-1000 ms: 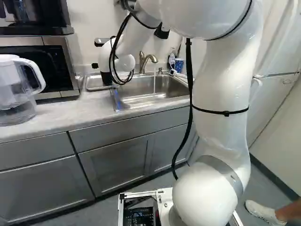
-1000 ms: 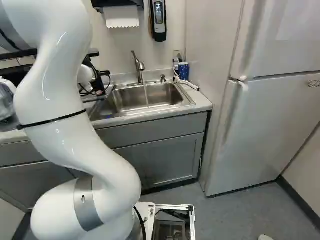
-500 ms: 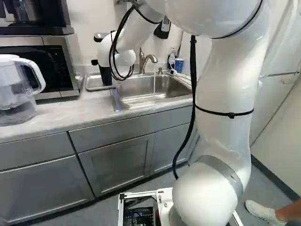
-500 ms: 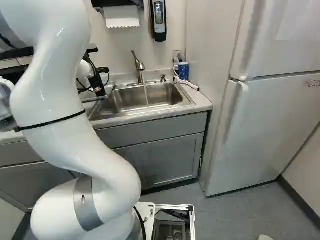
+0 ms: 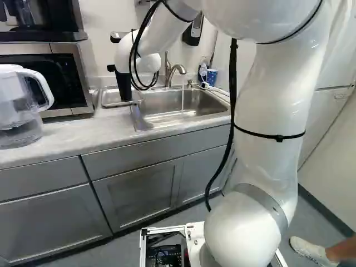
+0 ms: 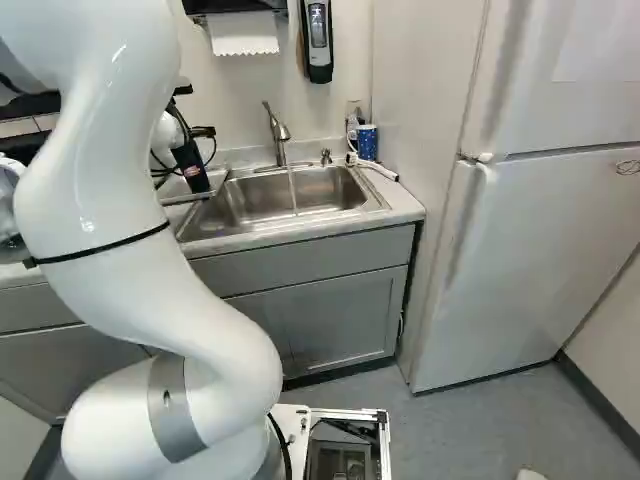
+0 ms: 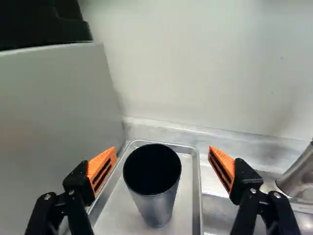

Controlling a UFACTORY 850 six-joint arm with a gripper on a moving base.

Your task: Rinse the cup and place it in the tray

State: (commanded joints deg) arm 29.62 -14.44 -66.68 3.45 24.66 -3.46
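Nearest, the white robot arm (image 5: pixel 272 105) is reaching over the table (image 5: pixel 67 133) to the tray (image 7: pixel 187 200). Over the tray, the end effector (image 7: pixel 162 166) is holding nothing. Its orange pads (image 7: pixel 105 159) are standing wide apart, with a gap on each side of the tumbler (image 7: pixel 159 203). The gray tumbler is standing up in the tray, with its open top facing up. So the placing part is looking done. Beside the tray is the sink (image 6: pixel 232 208), where water (image 6: pixel 293 190) is running from the faucet (image 6: pixel 278 135). I cannot tell if the tumbler got its rinse. If it did, only backing away from the tray is probably waiting.
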